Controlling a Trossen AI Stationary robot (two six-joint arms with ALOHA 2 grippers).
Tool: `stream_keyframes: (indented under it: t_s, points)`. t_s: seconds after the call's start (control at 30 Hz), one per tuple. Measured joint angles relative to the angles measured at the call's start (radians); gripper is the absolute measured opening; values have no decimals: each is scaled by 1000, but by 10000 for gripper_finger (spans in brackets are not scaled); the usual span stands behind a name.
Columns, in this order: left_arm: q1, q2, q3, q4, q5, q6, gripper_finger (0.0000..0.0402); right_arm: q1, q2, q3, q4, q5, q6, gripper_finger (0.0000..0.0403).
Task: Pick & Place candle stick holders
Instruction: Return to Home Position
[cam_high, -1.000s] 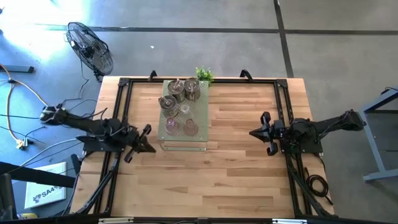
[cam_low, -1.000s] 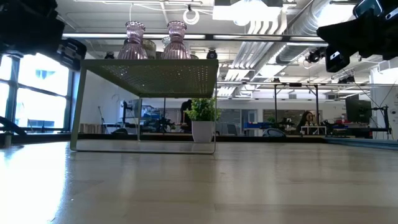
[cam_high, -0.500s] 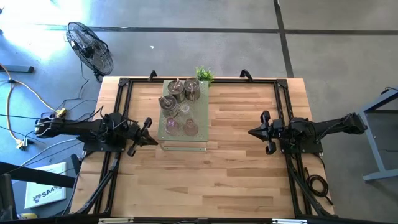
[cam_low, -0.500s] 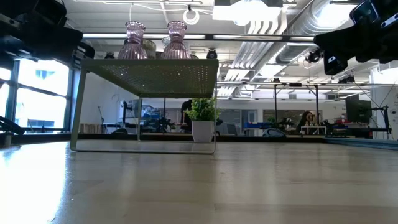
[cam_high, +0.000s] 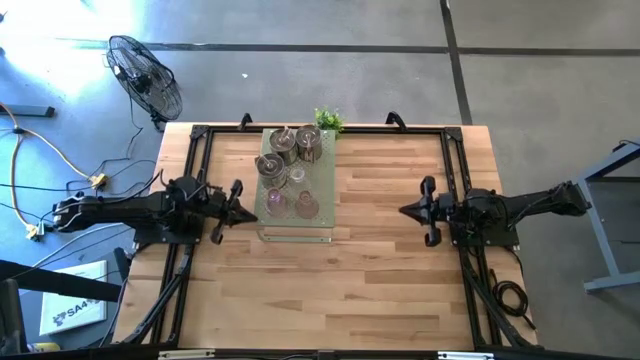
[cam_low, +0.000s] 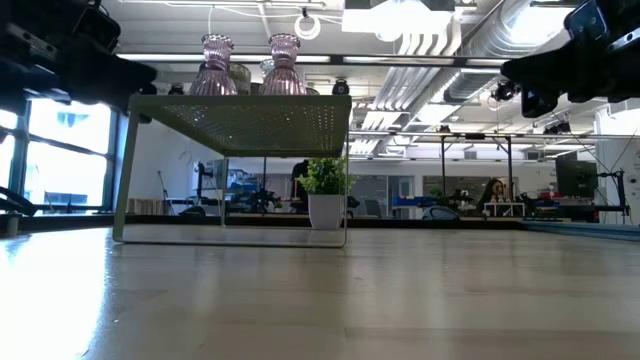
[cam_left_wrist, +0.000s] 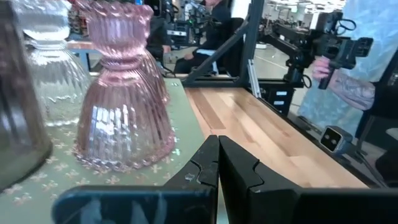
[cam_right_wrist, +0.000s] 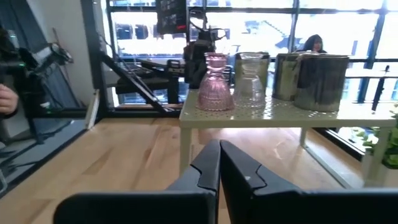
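Note:
Six candle stick holders stand by their bases on the pale green perforated board (cam_high: 322, 190), a raised shelf on legs. Three are metal (cam_high: 283, 142), one is clear glass (cam_high: 297, 177), and two are pink glass (cam_high: 275, 203) (cam_high: 305, 206). My left gripper (cam_high: 250, 213) is shut and empty at the board's left edge, level with the shelf top. Its tip (cam_left_wrist: 217, 142) is just short of the near-left pink holder (cam_left_wrist: 124, 106) and touches nothing. My right gripper (cam_high: 403, 211) is shut and empty over the table's right half, pointing at the board (cam_right_wrist: 261, 112).
A small green plant (cam_high: 328, 120) stands behind the board's far right corner. Black frame rails (cam_high: 200, 160) run along the table's edges. A fan (cam_high: 145, 75) stands on the floor beyond the far left. A person (cam_left_wrist: 354, 74) stands beyond the table.
My left gripper has swung toward the table's far edge and toward the board, its fingers turning from slanting toward the near edge to pointing straight at the board's left edge. It has stayed shut. The holders have not moved.

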Motion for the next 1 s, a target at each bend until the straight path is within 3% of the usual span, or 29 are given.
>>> stream_keyframes:
  t_s: [0.3,0.67,1.0]
  points:
    - [0,1,0,-20,-19,0,0,0,0,0,0,39,-2,5]
    - [0,1,0,-54,-119,-1,0,0,0,0,0,39,-2,8]
    - [0,0,2,-78,-126,-3,0,0,0,0,0,39,-2,5]
